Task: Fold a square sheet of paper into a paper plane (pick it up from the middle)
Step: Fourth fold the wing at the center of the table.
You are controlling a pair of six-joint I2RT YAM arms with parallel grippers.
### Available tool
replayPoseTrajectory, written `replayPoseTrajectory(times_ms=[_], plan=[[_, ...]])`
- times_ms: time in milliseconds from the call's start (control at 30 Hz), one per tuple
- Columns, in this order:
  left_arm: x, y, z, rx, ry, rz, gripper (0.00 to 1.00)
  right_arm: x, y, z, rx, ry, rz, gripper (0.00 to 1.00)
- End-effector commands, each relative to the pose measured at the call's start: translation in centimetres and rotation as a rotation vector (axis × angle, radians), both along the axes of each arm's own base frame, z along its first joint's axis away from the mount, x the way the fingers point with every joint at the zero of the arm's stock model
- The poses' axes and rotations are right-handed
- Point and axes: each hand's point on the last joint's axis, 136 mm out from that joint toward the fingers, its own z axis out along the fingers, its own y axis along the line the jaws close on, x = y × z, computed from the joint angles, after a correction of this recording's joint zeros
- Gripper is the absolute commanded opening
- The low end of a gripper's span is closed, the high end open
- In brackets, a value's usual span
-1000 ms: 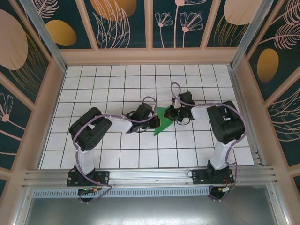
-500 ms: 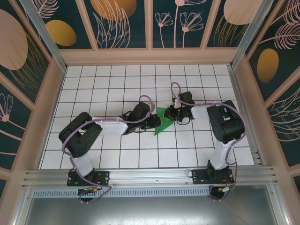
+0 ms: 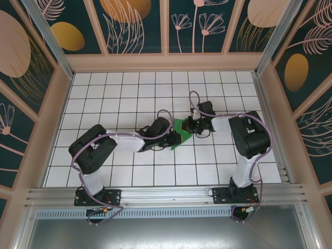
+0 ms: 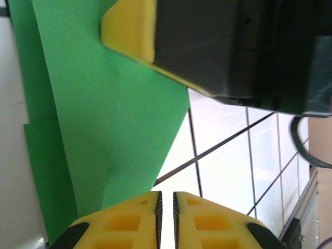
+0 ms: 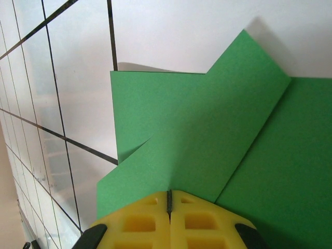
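On white tiles (image 3: 129,93), green paper (image 5: 207,129) in layered flaps

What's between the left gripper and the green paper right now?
Nothing visible. The left gripper is right at the edge of the green paper; the right gripper rests on it farther along, not in between.

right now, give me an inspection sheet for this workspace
surface: white grid table, black tile lines
job's things: green paper, partly folded with overlapping flaps, lying mid-table between the arms
clutter: nothing seen
grippers: left gripper barely parted at the paper's edge; right gripper shut, tips over the paper
cables: purple cables loop along both arms
surroundings: leaf-pattern wall panels; metal rail at the near edge
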Motion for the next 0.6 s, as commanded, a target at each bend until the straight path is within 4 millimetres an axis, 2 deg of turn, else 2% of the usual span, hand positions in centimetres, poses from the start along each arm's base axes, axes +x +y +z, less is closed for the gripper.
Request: replayPoseTrajectory(times_ms=[0, 367, 567], plan=[[0.3, 0.3, -1.1, 0.045, 0.024, 0.033, 0.18, -2.2, -3.0, -5.4, -0.175, 0.127, -0.042, 0.00], [-0.4, 1.3, -2.5, 0.073, 0.054, 0.047, 0.18, -2.3, -3.1, -5.8, -0.183, 0.136, -0.042, 0.00], [-0.1, 0.7, -0.9, 0.029, 0.016, 0.036, 0.20, -2.5, -3.1, -5.9, -0.184, 0.140, -0.040, 0.00]])
